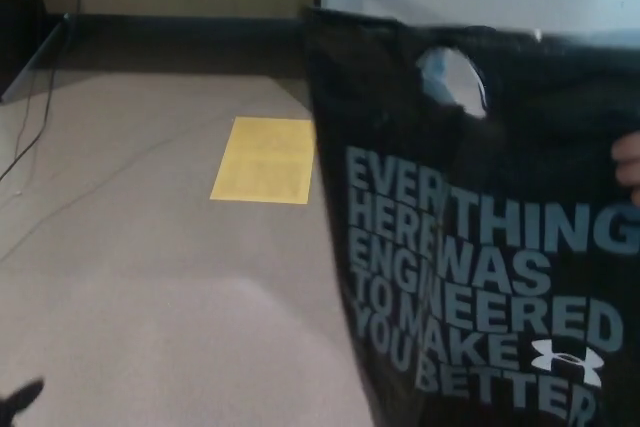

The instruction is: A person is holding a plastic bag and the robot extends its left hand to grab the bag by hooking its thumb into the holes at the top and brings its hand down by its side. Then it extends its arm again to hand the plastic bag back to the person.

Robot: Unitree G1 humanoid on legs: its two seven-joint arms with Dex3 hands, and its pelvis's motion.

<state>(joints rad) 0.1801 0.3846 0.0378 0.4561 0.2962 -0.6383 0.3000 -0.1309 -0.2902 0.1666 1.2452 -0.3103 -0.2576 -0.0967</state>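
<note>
Bag-handling is what we are watching, so we sweep the head view from its left edge across. At the bottom left corner we see a small dark tip (22, 399) poking into the picture; it is most likely part of our left hand, but so little shows that we cannot tell whether its fingers are spread or pressed together. Above it, thin cables (38, 127) trail over the beige tabletop (150, 277) toward a dark board (180, 25). Further along lies a yellow sheet (263, 160), flat on the tabletop, its right edge just meeting the bag's outline.

From the middle to the right edge we see the black plastic bag (480, 247), held up in front of us and filling that side; its right and lower parts are cut off by the frame. Pale lettering reads "EVERYTHING HERE WAS ENGINEERED TO MAKE YOU BETTER", slightly blurred, with a white logo (565, 360) low on the right. Near the top we see an oval handle hole (455, 80), pale surface showing through it. At the far right edge a person's fingertip (627, 162) grips the bag, the rest of that hand being out of frame. Our right hand does not show.
</note>
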